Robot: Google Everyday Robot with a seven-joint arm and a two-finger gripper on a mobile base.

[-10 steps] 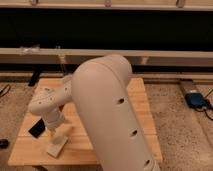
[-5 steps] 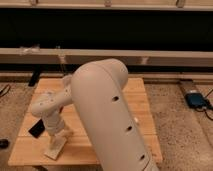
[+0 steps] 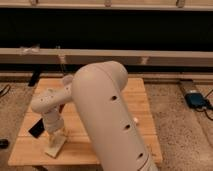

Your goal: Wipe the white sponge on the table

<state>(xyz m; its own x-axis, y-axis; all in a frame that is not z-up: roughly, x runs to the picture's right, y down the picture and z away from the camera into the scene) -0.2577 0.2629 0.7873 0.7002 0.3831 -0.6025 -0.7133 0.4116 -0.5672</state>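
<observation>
The light wooden slatted table (image 3: 140, 107) fills the middle of the camera view. The white sponge (image 3: 54, 148) is a flat cream block lying near the table's front left edge. My gripper (image 3: 55, 136) comes down from the white arm (image 3: 107, 115) and is closing around the sponge. The big arm housing hides much of the table's middle.
A black phone (image 3: 36, 129) lies at the table's left edge, just left of the gripper. A small white object (image 3: 136, 119) lies on the right side. A blue device (image 3: 196, 99) sits on the floor to the right. A long dark bench and wall run behind.
The gripper has shifted slightly along the table's front left part; the arm's elbow has swung a little.
</observation>
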